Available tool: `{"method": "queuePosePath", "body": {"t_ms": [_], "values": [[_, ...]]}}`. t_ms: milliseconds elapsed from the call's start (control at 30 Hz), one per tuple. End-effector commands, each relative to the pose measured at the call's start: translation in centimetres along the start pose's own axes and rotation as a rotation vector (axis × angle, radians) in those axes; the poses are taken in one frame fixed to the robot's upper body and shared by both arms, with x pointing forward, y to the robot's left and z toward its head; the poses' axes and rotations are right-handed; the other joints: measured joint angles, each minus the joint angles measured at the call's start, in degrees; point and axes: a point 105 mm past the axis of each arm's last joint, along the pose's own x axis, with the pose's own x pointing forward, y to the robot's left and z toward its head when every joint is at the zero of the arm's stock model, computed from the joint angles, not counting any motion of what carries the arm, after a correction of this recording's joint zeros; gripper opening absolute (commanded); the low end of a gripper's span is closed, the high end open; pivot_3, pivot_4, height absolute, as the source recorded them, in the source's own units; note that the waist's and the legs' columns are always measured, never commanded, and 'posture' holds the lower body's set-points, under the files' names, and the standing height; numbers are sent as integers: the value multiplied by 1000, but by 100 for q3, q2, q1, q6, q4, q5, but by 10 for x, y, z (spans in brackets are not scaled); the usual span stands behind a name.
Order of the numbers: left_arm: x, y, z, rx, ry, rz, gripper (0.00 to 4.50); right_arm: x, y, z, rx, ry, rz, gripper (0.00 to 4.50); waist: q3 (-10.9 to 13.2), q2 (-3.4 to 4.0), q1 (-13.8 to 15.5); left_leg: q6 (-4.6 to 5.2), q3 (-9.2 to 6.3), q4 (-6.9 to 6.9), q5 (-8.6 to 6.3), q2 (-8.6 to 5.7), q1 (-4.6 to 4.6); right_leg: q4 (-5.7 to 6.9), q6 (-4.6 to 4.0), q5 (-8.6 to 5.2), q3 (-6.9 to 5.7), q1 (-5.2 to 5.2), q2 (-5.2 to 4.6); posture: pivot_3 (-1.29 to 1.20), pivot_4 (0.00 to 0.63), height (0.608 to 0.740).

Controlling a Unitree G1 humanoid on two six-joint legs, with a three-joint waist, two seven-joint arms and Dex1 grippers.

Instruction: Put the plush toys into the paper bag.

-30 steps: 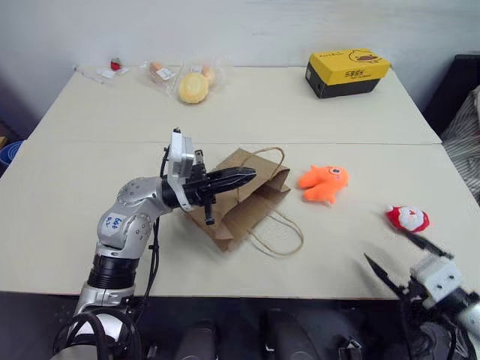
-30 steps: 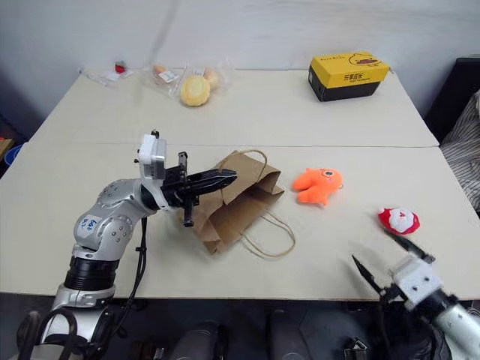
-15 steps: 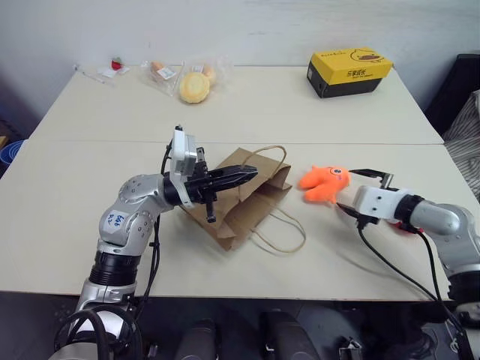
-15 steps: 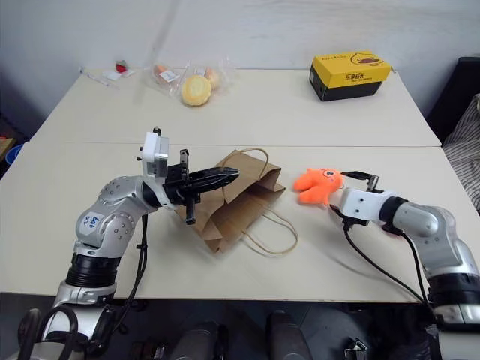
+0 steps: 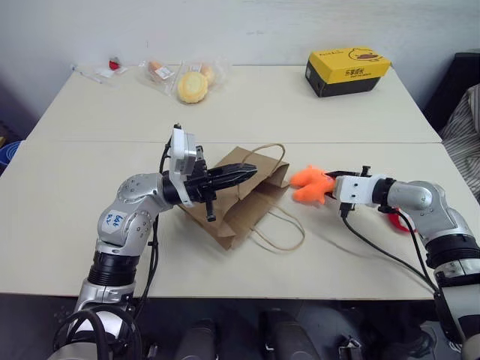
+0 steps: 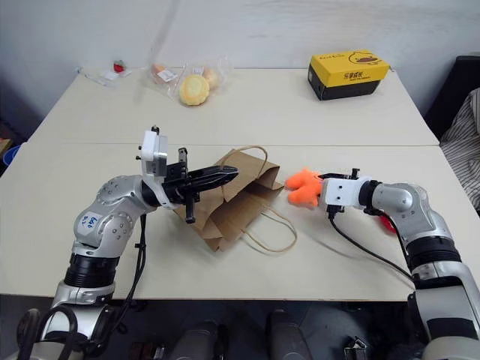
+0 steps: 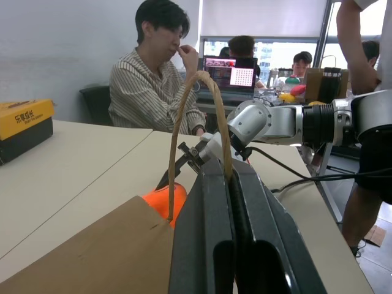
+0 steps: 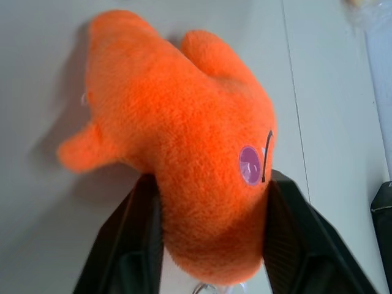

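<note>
The orange fish plush (image 8: 184, 153), light and squashy, lies on the counter (image 5: 247, 105) at the paper bag's (image 5: 240, 196) three o'clock, pinched across its head by the right claw (image 8: 208, 214), while the left claw (image 5: 238, 175) holds the bag's handle.

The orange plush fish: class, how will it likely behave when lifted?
The orange plush fish bulges between the right gripper fingers, so it probably squashes rather than resists. Its fuzzy fabric likely grips well. Small and stuffed, it is probably light, with fins likely to flop.
</note>
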Motion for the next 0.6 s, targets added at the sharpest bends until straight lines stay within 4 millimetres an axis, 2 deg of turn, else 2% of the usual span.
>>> {"method": "queuePosePath", "body": {"t_ms": [33, 133, 233, 367, 467, 600], "values": [[-2, 2, 11, 48, -16, 6, 0, -19, -17, 28, 154, -160, -63, 857, 0, 0, 18, 0, -2, 0, 0, 0, -2, -1, 0, 0, -1, -1, -1, 0, 150, 740], [-1, 3, 11, 48, -19, 3, 0, -34, -7, 59, 282, -294, 31, 92, 0, 2, 22, 0, -15, 5, 0, 1, -21, 8, 3, 2, -11, -5, -3, 0, 150, 740], [1, 2, 11, 40, -25, -10, 0, -39, 3, 83, 333, -345, 99, 52, 0, 2, 33, 1, -32, 12, 0, 1, -40, 6, 4, 2, -27, -13, -6, 0, 150, 740], [7, -1, 9, 33, -24, -36, 0, -33, 13, 109, 349, -372, 129, 52, 0, 1, 18, 0, -37, 11, -1, 1, -41, -12, 4, 2, -30, -15, -6, 0, 150, 740], [8, -1, 10, 34, -25, -40, 0, -35, 24, 102, 279, -293, 176, 52, 0, 1, 33, 0, -37, 11, -1, 0, -45, -13, 4, 2, -30, -19, -7, 0, 150, 740], [7, 1, 11, 38, -22, -40, 0, -55, 25, 68, 238, -153, 174, 52, 0, 1, 154, 3, -36, 11, -3, -5, -47, -19, 4, 2, -30, -18, -11, 0, 150, 740]]}}
